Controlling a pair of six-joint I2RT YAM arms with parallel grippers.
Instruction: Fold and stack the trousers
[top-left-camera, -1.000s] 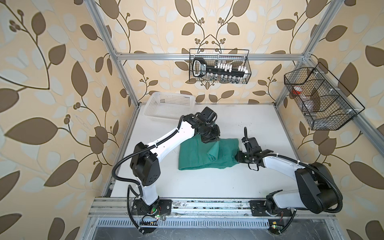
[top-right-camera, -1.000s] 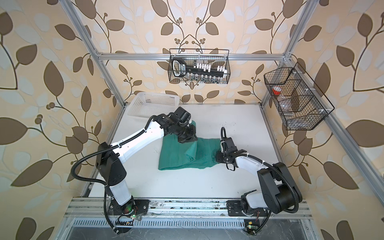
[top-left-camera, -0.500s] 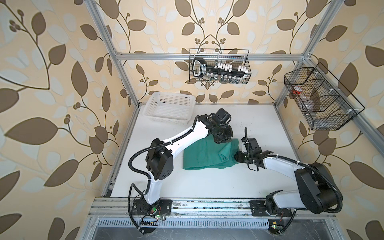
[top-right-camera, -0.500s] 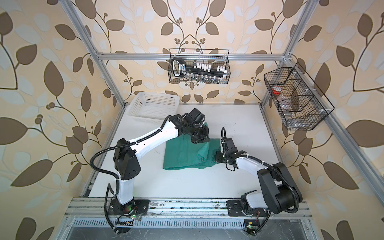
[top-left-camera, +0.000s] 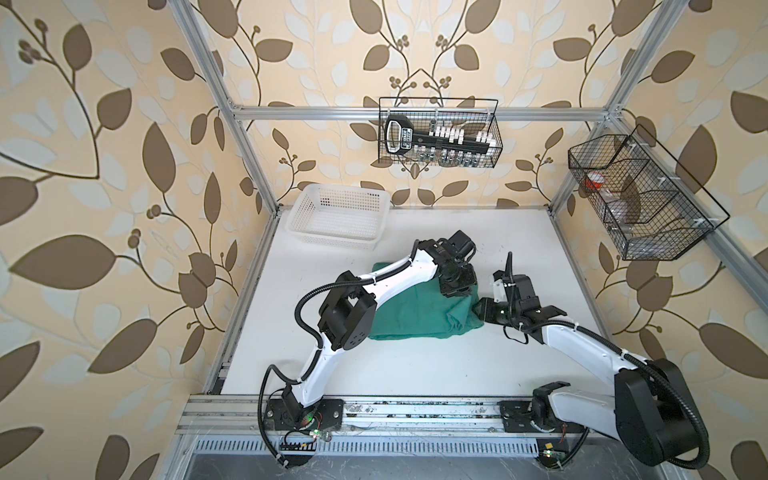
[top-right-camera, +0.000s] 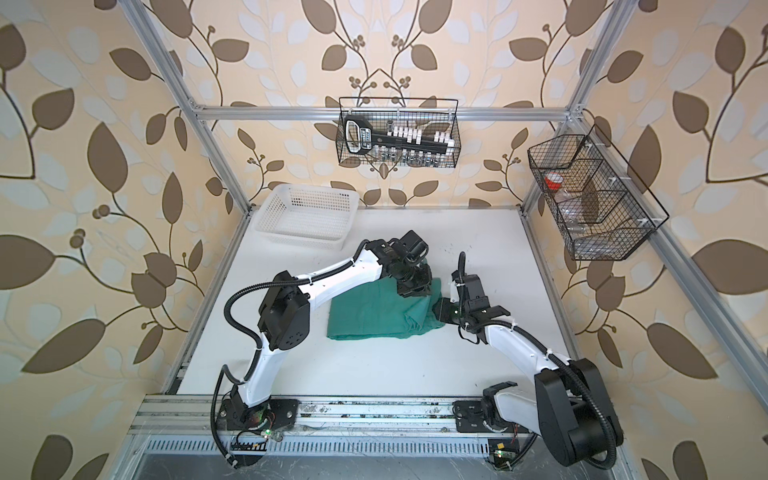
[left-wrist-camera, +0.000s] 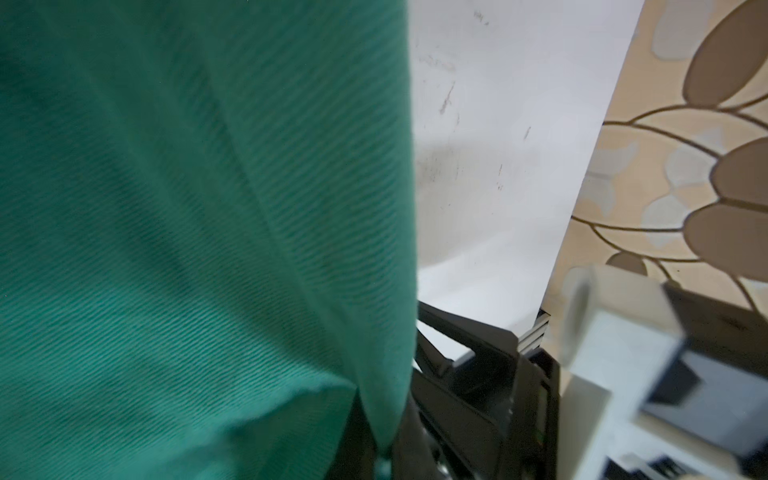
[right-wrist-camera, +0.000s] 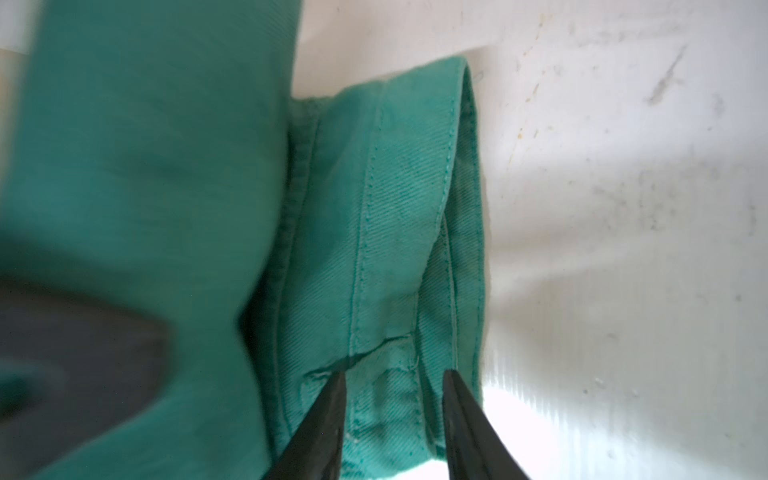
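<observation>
Mid-fold: left claw (top-left-camera: 456, 292) pinching trousers (top-left-camera: 415, 316), 3 o'clock edge; right claw (right-wrist-camera: 392, 384) straddles hem, grip unclear. Next probably release.

place: robot lab cell | cues: aluminium frame (top-left-camera: 415, 113), wallpaper panels (top-left-camera: 104, 166), hanging wire basket (top-left-camera: 494, 124), white worktable (top-left-camera: 436, 374)

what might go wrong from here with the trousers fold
1. The left hand pinches a raised fold of the trousers; pulling away before it lets go would likely drag the layers open.
2. The right hand stands open astride the stitched edge; retreating carelessly may snag it and skew the fold.
</observation>
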